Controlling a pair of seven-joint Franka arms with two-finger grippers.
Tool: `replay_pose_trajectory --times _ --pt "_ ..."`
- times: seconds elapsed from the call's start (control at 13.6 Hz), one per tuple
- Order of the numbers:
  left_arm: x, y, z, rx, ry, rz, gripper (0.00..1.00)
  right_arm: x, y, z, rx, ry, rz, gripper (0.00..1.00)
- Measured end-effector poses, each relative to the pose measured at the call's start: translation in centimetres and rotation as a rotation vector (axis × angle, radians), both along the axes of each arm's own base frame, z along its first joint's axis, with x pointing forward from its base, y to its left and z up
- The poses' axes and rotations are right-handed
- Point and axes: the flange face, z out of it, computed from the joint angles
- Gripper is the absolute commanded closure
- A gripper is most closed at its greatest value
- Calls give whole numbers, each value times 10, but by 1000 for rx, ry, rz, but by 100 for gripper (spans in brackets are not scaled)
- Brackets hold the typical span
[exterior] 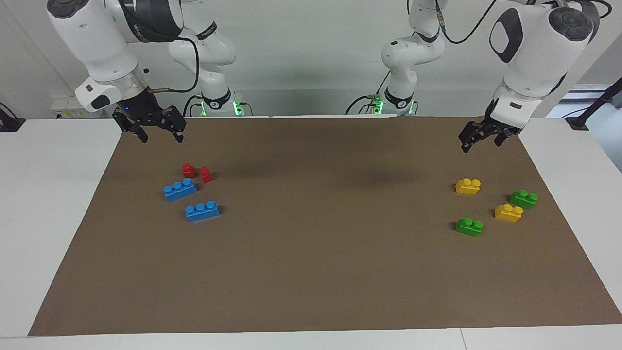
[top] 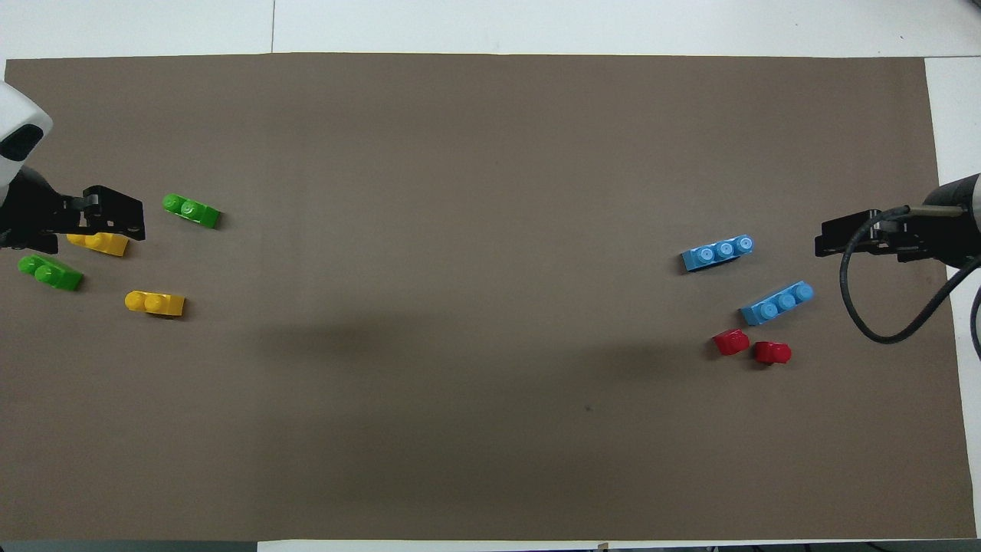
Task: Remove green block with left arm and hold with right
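Hiding yellow brick (top: 103,244): left gripper (top: 115,218)

We are logging both green blocks (exterior: 469,227) (exterior: 523,199) as smooth, glossy plastic, likewise the yellow bricks (exterior: 468,186), blue bricks (exterior: 202,211) and red pieces (exterior: 188,170); the brown mat (exterior: 311,272) is looking matt, papery; the tabletop (exterior: 48,204) smooth white.

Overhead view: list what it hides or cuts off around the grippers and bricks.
- Overhead view: the raised left gripper covers part of a yellow brick; contact cannot be read there.
- Overhead view: the side edges cut off both arms; of the right arm only the right gripper and wrist show.
- Both views: the two green blocks look identical; the one meant cannot be told.
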Motion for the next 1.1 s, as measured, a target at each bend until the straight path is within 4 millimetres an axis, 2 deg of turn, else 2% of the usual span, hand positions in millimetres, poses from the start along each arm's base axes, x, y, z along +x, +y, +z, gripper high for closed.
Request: replay_pose_trajectory --times 0.73,1.1 --pt "-3 -2 3 -70 7 -48 0 -4 -4 -5 -45 46 31 0" --pt "-3 -2 3 -71 7 -48 0 -9 -4 3 -44 80 32 0"
